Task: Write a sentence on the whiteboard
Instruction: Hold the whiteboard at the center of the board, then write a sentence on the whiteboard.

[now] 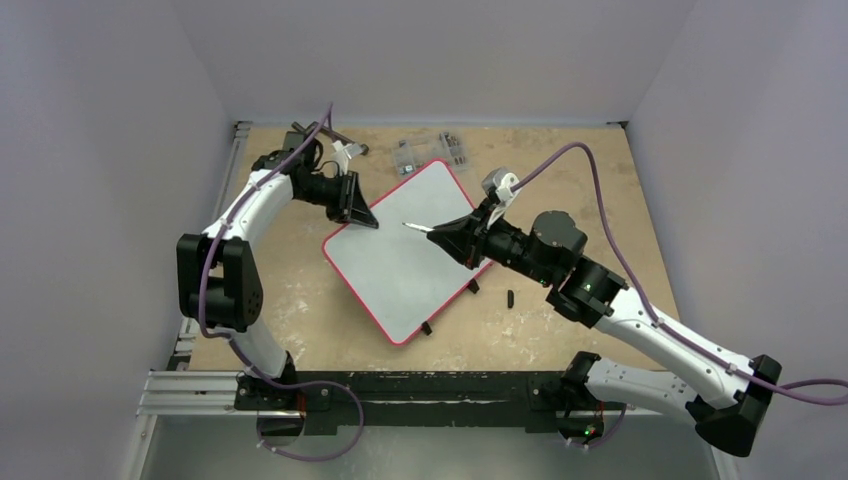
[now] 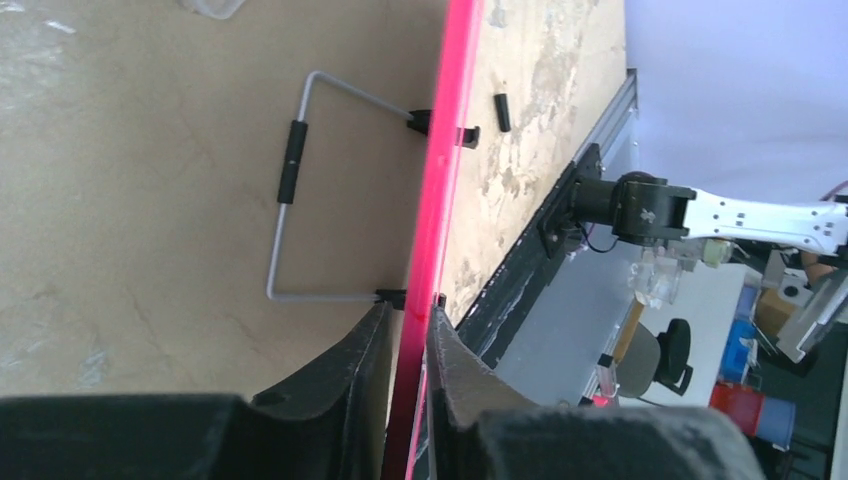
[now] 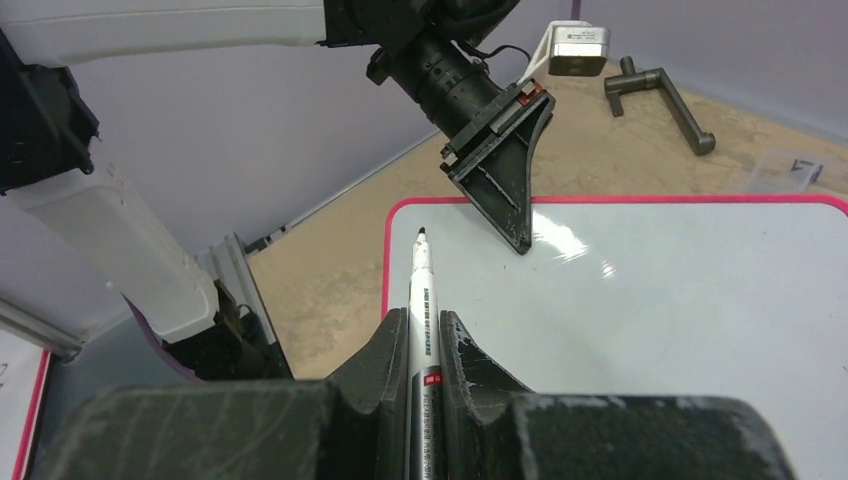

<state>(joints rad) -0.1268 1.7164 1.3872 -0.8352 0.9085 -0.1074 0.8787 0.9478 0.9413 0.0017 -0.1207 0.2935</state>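
Observation:
The whiteboard [image 1: 400, 262], white with a thin red rim, lies at an angle mid-table. Its face is blank; no sentence shows. My left gripper [image 1: 362, 219] is shut on the board's left rim; the left wrist view shows the red rim [image 2: 437, 200] edge-on between its fingers [image 2: 408, 318]. My right gripper [image 1: 440, 233] is shut on a white marker [image 1: 416, 227] with its black tip uncapped. In the right wrist view the marker [image 3: 418, 290] points toward the board's [image 3: 650, 300] left rim, near the left gripper [image 3: 520, 240], tip well above the surface.
A clear plastic box of small parts [image 1: 430, 152] sits behind the board. A small black cap [image 1: 511, 297] lies on the table right of the board. A grey wire stand [image 2: 290, 180] hangs under the board. A grey crank handle [image 3: 660, 92] lies at the back.

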